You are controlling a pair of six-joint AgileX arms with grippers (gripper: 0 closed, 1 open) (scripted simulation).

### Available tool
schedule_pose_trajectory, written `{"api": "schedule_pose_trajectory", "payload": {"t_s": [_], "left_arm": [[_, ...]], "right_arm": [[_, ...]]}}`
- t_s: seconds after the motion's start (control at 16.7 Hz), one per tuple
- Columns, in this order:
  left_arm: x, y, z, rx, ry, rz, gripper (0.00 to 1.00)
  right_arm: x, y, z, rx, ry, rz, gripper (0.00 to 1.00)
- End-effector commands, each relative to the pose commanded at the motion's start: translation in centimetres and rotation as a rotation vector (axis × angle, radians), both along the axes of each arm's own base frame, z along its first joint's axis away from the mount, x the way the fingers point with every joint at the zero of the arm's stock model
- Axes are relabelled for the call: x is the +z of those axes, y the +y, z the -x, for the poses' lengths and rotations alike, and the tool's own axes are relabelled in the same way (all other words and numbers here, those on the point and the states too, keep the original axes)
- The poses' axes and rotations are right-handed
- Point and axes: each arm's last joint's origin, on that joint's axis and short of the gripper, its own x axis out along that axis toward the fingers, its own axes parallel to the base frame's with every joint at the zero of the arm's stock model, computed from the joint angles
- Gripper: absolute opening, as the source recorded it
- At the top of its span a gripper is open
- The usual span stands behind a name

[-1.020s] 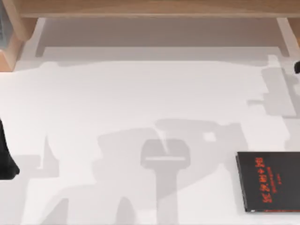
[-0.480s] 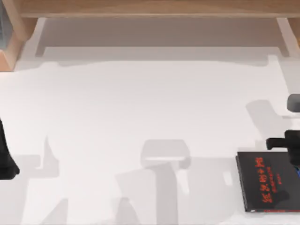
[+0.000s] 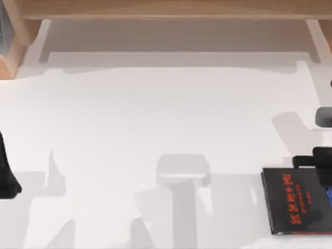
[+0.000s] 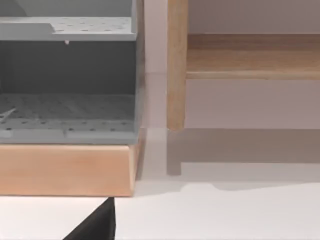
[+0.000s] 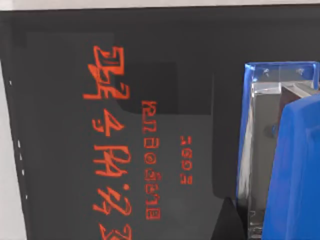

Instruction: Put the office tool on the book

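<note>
Right wrist view: a blue and clear-plastic office tool, stapler-like in shape, sits over the book, close above or on its black cover; contact cannot be judged. The tool is cut off at the frame edge, so its full outline is lost. Its blue part is glossy and rounded; the clear part shows a grey metal piece inside. A black fingertip shows beside it at the bottom of the view, but whether the right gripper's jaws clamp it cannot be told.

The book's cover is flat, matte black, with red lettering running along it; white table shows along one side.

Top view: the book lies flat at the table's right side, near the front, partly cut off by the frame, a red strip along its front edge. The right gripper is a dark shape at the book's far right corner, mostly out of frame; a sliver of blue peeks out over the cover there.

The table is plain white. A light wooden shelf runs along the back.

The left arm sits parked at the left edge.

Left wrist view: a grey perforated tray on a wooden base, beside a wooden post.
</note>
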Motion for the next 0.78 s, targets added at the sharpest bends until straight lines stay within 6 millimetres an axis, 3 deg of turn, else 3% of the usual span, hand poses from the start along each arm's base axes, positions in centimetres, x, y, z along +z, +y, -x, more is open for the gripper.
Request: {"api": "schedule_pose_trajectory", "payload": {"t_s": [0.24,0.48,0.78], "left_arm": [[0.0,0.0,0.0,0.0,0.0,0.0,1.0],[0.0,0.0,0.0,0.0,0.0,0.0,1.0],[0.0,0.0,0.0,0.0,0.0,0.0,1.0]], "right_arm": [[-1.9,0.1,-0.1,0.003,-0.003,0.0,0.0],[-2.1,0.1,-0.1,0.004,-0.004,0.0,0.0],[-2.1,0.1,-0.1,0.004,-0.004,0.0,0.38]]}}
